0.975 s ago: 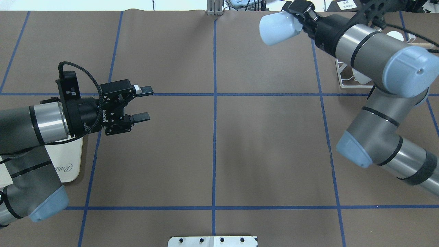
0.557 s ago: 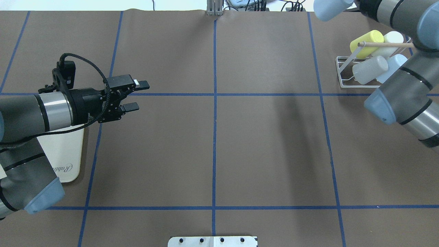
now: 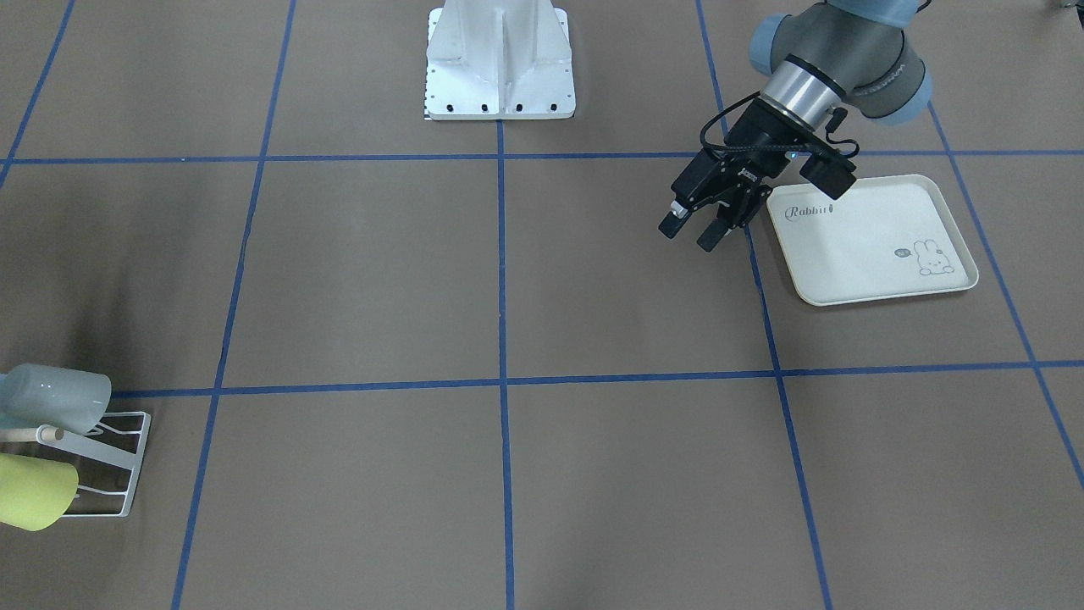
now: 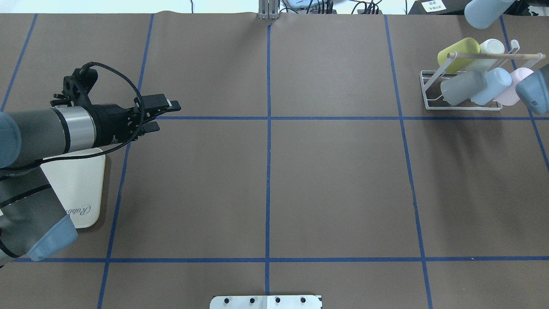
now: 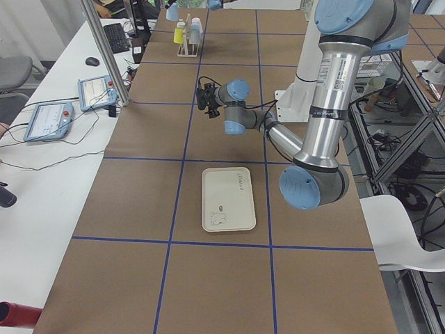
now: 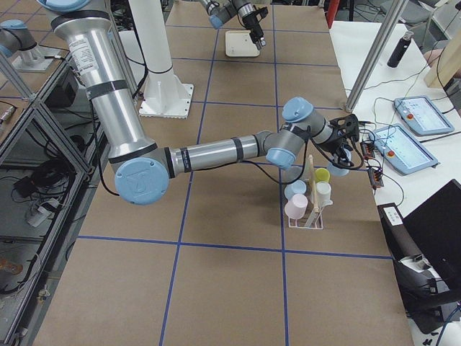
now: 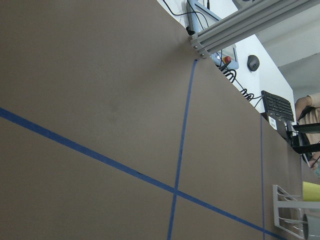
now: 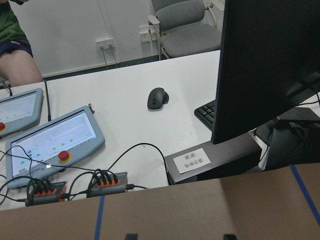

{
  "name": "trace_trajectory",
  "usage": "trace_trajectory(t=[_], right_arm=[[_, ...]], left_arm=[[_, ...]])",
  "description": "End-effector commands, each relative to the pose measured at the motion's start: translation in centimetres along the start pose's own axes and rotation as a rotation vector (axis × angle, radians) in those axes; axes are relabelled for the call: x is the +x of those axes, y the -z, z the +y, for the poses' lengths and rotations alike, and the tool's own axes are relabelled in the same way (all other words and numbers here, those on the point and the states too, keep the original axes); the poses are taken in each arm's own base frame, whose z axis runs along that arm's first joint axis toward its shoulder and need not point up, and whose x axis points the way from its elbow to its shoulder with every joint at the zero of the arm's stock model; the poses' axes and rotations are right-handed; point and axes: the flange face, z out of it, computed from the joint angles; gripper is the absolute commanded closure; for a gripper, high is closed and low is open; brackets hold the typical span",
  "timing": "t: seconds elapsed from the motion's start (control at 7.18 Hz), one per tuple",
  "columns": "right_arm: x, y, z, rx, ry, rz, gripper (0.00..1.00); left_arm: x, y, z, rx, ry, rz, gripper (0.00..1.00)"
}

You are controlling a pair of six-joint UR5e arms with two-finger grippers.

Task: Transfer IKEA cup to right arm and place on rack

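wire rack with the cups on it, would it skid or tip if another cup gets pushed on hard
Probably light and easy to skid: the rack is thin white wire on smooth brown paper. Possibly top-heavy: the yellow cup and white cup sit high, by the wooden dowel. A hard sideways push might rock it.

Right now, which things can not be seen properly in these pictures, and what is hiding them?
- Right gripper: beyond the overhead view's top edge, tiny in the exterior left view; whether its fingers are closed is unclear.
- Pale blue plastic cup: cut off by the overhead top edge.
- Pink cup on the white wire rack: partly behind the right arm's elbow, overhead.
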Motion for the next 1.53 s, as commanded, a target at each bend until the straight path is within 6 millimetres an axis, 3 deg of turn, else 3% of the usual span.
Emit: trace_trajectory(t=[0.0,0.7,0.97,1.11,1.39], right_arm=[[5.7,-1.1,-0.4,-0.081,0.056,0.034,0.97],[7.7,-2.5,0.5,-0.112,0.039,0.066,0.95],[8.5,-2.7,1.1,-0.123,0.032,0.076,0.80],[8.5,-3.0,1.4,-0.129,0.032,0.077,0.64],[8.3,-3.3,1.8,-0.137,0.034,0.077,0.59]], left_arm=[[-0.3,-0.1,-0.1,0.004,-0.011,-0.014,0.01],[-0.3,-0.1,-0.2,0.007,-0.011,-0.013,0.00],[-0.3,-0.1,-0.2,0.006,-0.011,-0.014,0.00],[-0.3,-0.1,-0.2,0.007,-0.011,-0.013,0.00],[-0.3,-0.1,-0.2,0.007,-0.009,-0.012,0.00]])
